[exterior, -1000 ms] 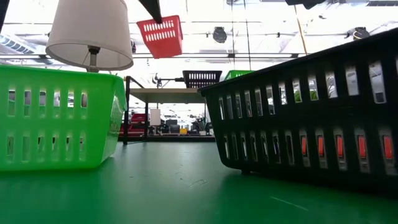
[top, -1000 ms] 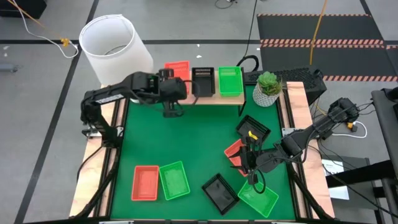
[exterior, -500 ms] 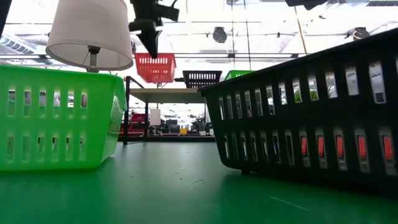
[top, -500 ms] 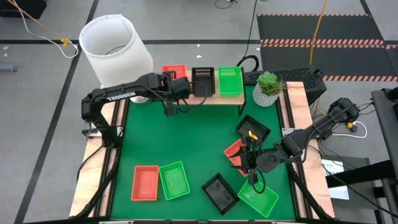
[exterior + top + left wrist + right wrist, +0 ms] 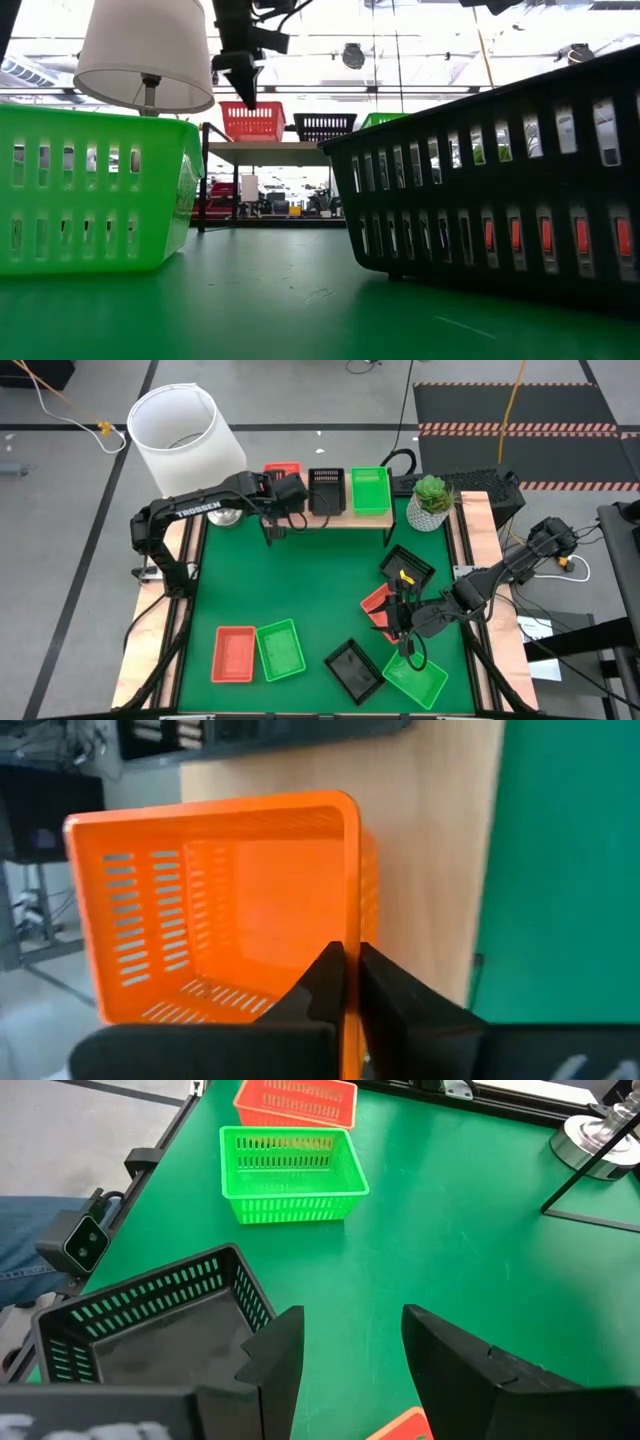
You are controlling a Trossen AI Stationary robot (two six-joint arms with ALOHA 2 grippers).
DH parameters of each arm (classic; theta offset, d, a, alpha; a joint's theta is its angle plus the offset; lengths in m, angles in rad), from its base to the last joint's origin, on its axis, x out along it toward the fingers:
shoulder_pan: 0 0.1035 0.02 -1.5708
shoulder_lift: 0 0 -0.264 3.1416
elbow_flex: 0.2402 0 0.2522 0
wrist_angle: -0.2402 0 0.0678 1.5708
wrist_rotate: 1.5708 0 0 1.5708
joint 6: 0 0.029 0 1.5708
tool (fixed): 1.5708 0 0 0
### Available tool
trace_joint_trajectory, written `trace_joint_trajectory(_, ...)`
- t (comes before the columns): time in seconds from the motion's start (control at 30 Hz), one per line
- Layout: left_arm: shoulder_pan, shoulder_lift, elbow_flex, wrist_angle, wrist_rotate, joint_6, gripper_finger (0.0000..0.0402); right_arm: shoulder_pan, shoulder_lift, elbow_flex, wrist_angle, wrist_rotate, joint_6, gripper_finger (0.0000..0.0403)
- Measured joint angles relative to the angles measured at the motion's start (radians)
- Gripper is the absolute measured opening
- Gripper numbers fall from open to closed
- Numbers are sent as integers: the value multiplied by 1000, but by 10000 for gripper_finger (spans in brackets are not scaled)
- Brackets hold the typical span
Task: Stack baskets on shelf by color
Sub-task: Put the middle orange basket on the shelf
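Note:
My left gripper (image 5: 283,490) reaches to the shelf (image 5: 330,518) at the table's far edge and is shut on an orange-red basket (image 5: 282,468) standing on the shelf's left end (image 5: 252,120). A black basket (image 5: 326,488) and a green basket (image 5: 370,490) stand beside it on the wooden top. My right gripper (image 5: 400,622) hangs open over the table's right part, above an orange-red basket (image 5: 376,603), between a black basket (image 5: 405,568) and a green basket (image 5: 415,678). Another black basket (image 5: 353,665), a green one (image 5: 279,649) and an orange-red one (image 5: 234,652) lie near the near edge. My left gripper pinches the orange-red basket's wall on the table's near side (image 5: 352,925), one finger (image 5: 322,982) inside the basket and one (image 5: 390,995) outside. The fingers come from above, pointing down. The basket stands level with its bottom on the shelf's wooden top (image 5: 430,840).
A lamp with a white shade (image 5: 185,425) stands at the far left corner, its base (image 5: 225,515) by the shelf. A potted plant (image 5: 430,498) sits right of the shelf. Wooden rails (image 5: 482,545) line the table's sides. A person's leg (image 5: 30,1230) shows beyond the table edge.
My left gripper has carried the orange-red basket toward the far edge and down. The basket, earlier lifted and tilted above the shelf, now stands level on the shelf's left end beside the black one. The gripper stays shut on it.

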Motion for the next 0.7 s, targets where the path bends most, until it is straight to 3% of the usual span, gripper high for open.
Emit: trace_joint_trajectory(0.7, 34, 0, 0, 25, 69, 27, 19, 0, 0, 0, 0, 0, -1, 167)
